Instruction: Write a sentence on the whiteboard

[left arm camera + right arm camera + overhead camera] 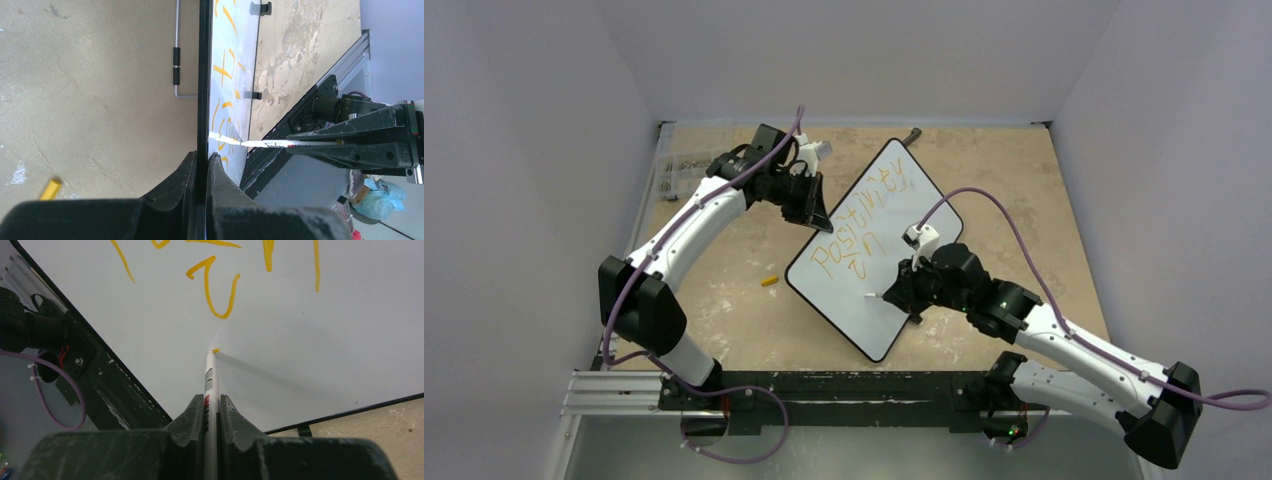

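The whiteboard (864, 325) lies diagonally mid-table, slightly raised at its left edge. The sentence (864, 215) shows two orange-yellow lines, "Positivity" and "in". My left gripper (819, 222) is shut on the board's black left edge, seen edge-on in the left wrist view (202, 157), with the lettering (222, 72) beyond. My right gripper (902, 290) is shut on a white marker (876, 296). In the right wrist view the gripper (212, 402) holds the marker (210, 375) with its orange tip at the board's surface (325, 340), just below the "in" (215, 295).
A yellow marker cap (769, 281) lies on the table left of the board, also in the left wrist view (50, 188). A bent metal rod (176, 60) lies at the board's far corner. A clear bag (679, 170) sits back left. Walls enclose three sides.
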Robot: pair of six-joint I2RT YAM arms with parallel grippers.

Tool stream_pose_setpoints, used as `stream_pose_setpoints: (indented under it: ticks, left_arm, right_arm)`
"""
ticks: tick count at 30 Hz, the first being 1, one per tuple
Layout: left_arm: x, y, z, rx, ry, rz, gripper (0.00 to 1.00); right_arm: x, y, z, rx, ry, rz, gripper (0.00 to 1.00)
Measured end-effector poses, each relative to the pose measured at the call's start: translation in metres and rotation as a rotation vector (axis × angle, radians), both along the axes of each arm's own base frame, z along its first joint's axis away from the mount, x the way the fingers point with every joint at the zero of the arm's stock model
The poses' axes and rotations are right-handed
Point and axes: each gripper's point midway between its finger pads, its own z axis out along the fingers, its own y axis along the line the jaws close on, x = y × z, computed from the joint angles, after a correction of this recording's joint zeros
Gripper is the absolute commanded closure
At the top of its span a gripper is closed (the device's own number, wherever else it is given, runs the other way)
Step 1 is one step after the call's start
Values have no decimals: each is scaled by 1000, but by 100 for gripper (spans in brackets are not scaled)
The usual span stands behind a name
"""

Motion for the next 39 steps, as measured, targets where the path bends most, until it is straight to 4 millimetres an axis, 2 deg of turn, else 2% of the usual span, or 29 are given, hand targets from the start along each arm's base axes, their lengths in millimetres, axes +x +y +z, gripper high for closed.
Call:
stream_pose_setpoints:
  ticks: [6, 16, 24, 33, 39]
  left_arm:
    - [1, 1, 0, 3, -2, 2, 100]
    - [1, 2, 0, 4, -1, 3, 100]
    - [1, 2, 0, 3, -1, 3, 100]
    - [1, 2, 0, 3, -2, 4, 100]
    - [1, 2, 0, 3, -3, 4, 100]
  right_arm:
    - [-5, 6, 0, 4, 1, 25, 100]
    - [-23, 17, -2, 13, 23, 82, 100]
    - [-29, 4, -12, -6, 64, 28, 100]
    - [-20, -8, -17, -35, 69, -82, 100]
    - [-6, -6, -9, -54, 37, -125, 100]
